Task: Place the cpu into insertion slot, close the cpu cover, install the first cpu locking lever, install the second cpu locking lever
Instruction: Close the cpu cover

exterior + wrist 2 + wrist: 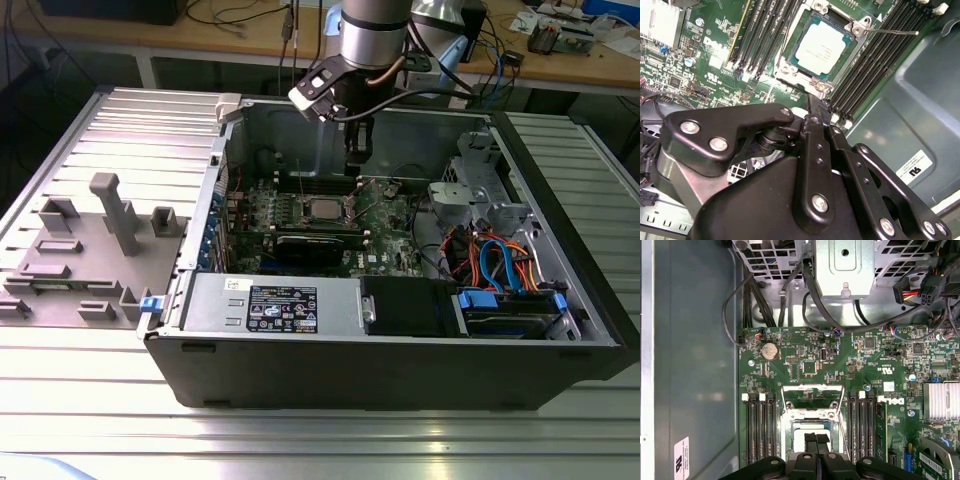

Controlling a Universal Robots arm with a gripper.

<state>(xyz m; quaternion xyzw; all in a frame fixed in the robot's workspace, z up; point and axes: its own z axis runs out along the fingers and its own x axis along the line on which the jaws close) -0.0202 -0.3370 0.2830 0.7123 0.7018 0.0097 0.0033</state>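
A ribbed metal table [320, 440] carries an open computer case [400, 370] lying on its side. A grey moulded fixture [60, 270] lies beside the case on the exterior view's left. The arm [375, 30] comes down from above into the case. Along the near wall of the case lies a silvery power supply [270, 305]. Behind it the green circuit board [840, 365] covers the floor of the case, with a long black card [315, 247] lying across it. Rows of black memory slots [760, 425] flank the socket on both sides.

The gripper [816, 436] hangs low over the board. Its two fingers are drawn together side by side with only a thin line between them, and they hold nothing. In the first wrist view the fingertips point straight down at the insertion slot [821, 86].

The cpu cover [812, 388] seems tipped up and away from the fingers, since green board shows through its cut-out, though its angle is hard to judge.

The cpu [822, 49] is seated flat in the slot, silver top up, just beside the fingertips and apart from them. A thin wire lever [890, 31] juts from one corner of the slot across the nearby memory slots.
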